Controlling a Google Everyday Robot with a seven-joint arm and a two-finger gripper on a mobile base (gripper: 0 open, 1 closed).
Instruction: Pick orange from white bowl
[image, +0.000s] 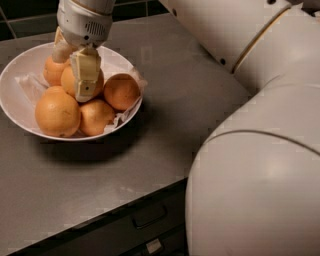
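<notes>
the claw (74, 75) hangs over the middle of the white bowl (12, 95), fingers still wide open at the orange (67, 80) lying directly between them; the lift looks straight up from the bowl.
</notes>
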